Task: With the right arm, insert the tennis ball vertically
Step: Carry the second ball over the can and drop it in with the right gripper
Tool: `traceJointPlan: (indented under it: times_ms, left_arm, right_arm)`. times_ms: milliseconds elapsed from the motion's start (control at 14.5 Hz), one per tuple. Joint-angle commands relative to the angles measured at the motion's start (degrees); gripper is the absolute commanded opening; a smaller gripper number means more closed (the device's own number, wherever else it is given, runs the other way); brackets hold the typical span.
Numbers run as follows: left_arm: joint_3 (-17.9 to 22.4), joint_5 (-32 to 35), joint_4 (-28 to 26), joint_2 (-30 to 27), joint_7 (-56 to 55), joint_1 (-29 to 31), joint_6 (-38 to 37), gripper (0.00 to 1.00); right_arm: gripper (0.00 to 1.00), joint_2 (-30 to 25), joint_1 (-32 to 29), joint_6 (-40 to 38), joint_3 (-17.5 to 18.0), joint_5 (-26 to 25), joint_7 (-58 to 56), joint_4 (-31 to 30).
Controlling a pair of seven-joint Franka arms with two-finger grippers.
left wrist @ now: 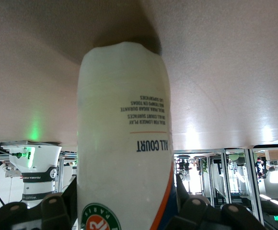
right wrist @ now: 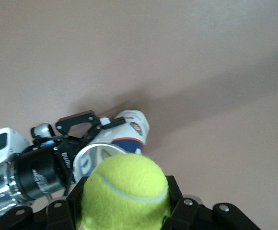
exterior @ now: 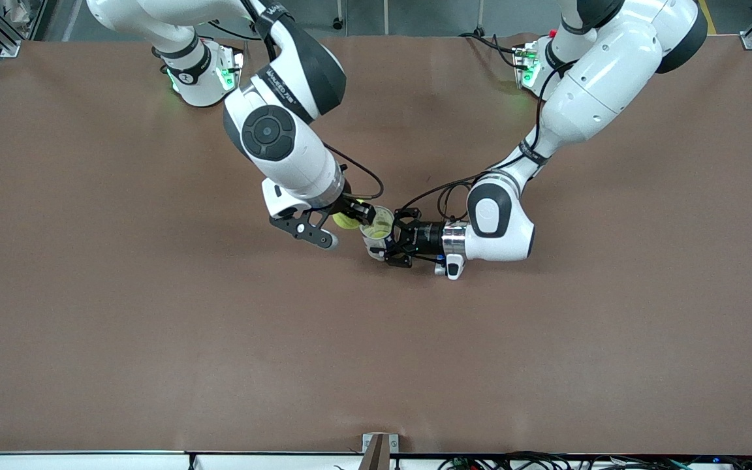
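My right gripper (exterior: 350, 217) is shut on a yellow-green tennis ball (exterior: 344, 221), which fills the right wrist view (right wrist: 125, 191). It holds the ball just beside the open mouth of a clear tennis-ball can (exterior: 376, 225), toward the right arm's end of it. The can is held at a tilt over the brown table, with yellow-green showing inside it. My left gripper (exterior: 389, 244) is shut on the can high at its side. The can's white label with an orange and blue band fills the left wrist view (left wrist: 124, 143). The can also shows in the right wrist view (right wrist: 124, 132).
The brown table (exterior: 154, 339) spreads wide on all sides of the can. The two arm bases (exterior: 203, 72) stand at the table's edge farthest from the front camera. A small metal bracket (exterior: 379, 447) sits at the nearest edge.
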Motion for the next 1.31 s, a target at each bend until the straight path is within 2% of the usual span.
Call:
traceJointPlan:
  times_ms: [0,758,826,964,1102,1240]
  left_arm:
    - [-0.08,-0.75,0.18,0.18,0.75,-0.23,0.0,0.75]
    - [0.01,-0.84,0.18,0.18,0.75,-0.32,0.0,0.75]
    - [0.01,-0.75,0.18,0.18,0.75,-0.32,0.0,0.75]
    - [0.01,-0.84,0.18,0.18,0.66,-0.32,0.0,0.75]
    - [0.01,-0.84,0.18,0.27,0.66,-0.76,0.0,0.75]
    - [0.01,-0.84,0.18,0.27,0.66,-0.76,0.0,0.75]
  right_arm:
    - [0.43,3.13,2.06,1.13,-0.73,1.09,3.03,3.61]
    - [0.44,6.31,4.26,2.09,-0.9,0.48,3.66,4.59]
    - [0.47,6.31,4.26,2.09,-0.9,0.47,3.66,4.59]
    - [0.67,6.31,4.26,2.01,-0.9,0.47,3.66,4.5]
    - [1.0,6.31,4.26,1.83,-0.9,0.3,3.66,4.5]
    - [1.0,5.96,4.26,1.48,-0.99,0.04,3.48,4.5]
